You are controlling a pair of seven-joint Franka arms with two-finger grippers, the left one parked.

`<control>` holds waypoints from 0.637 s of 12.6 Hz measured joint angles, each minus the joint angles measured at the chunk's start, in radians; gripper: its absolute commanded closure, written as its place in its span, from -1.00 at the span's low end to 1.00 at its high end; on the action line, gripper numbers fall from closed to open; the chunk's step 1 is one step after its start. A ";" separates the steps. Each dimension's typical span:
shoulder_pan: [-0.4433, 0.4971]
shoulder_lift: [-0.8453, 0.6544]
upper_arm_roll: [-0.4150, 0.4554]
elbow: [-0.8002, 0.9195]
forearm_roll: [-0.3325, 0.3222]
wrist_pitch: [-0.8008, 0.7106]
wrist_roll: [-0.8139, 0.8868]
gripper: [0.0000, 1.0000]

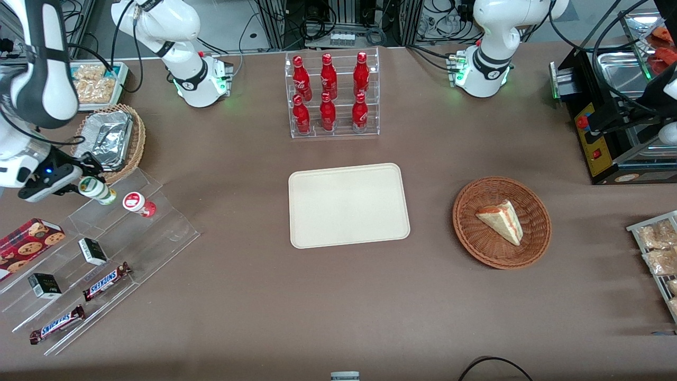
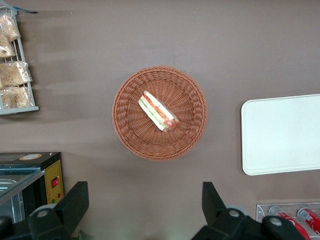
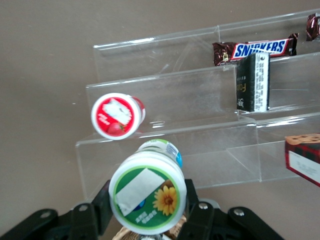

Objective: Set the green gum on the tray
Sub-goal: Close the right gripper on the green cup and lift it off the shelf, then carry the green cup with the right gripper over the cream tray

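Observation:
The green gum is a small white bottle with a green label, its round lid showing a green and yellow mark in the right wrist view. My right gripper is shut on the green gum and holds it tilted above the top step of a clear stepped shelf, toward the working arm's end of the table. Its black fingers press the bottle on both sides. The cream tray lies flat in the middle of the table with nothing on it; it also shows in the left wrist view.
A red-lidded bottle lies beside the gum on the shelf. Snickers bars and small dark boxes lie on the lower steps, and a cookie box on the top step. A foil tray in a basket, a cola rack and a sandwich basket stand around.

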 measured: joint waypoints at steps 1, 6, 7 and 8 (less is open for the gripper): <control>0.002 -0.005 0.007 0.046 0.000 -0.064 0.002 1.00; 0.076 -0.013 0.119 0.227 0.000 -0.291 0.241 1.00; 0.106 -0.012 0.149 0.250 0.001 -0.314 0.325 1.00; 0.142 -0.010 0.176 0.265 0.001 -0.324 0.416 1.00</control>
